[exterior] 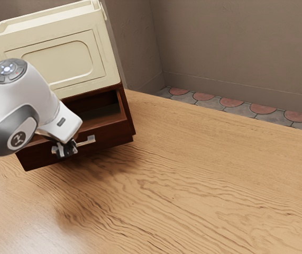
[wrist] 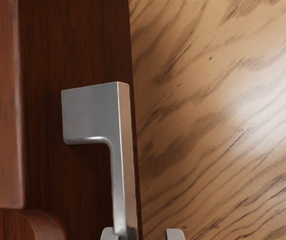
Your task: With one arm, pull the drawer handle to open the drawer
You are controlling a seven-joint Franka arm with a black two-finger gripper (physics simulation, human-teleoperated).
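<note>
In the left half of the exterior frame, the wooden drawer [exterior: 113, 135] stands partly open, its hollow visible beneath the cream crate [exterior: 58, 63]. The crate rests on the dark cabinet [exterior: 129, 115], presumably clear of the drawer's travel; the cabinet itself sits on the wood-grained tabletop [exterior: 203, 174]. The metal handle [wrist: 90, 112], a squared bracket with a slender bar, is mounted on the drawer front and stands off from it, evidently to admit a finger behind. The white arm [exterior: 42, 106] reaches in from the left of the frame, bringing the pincer [wrist: 141, 233] to the handle. The pincer is spread, straddling the bar: the inner fingertip [wrist: 107, 234], on the drawer side, appears to touch it, while the outer fingertip [wrist: 175, 234] stands apart across a plain gap. The bar is therefore not pinched. Further pulling would probably rely on the inner finger as a hook; a sideways drift could let the bar slip free.
</note>
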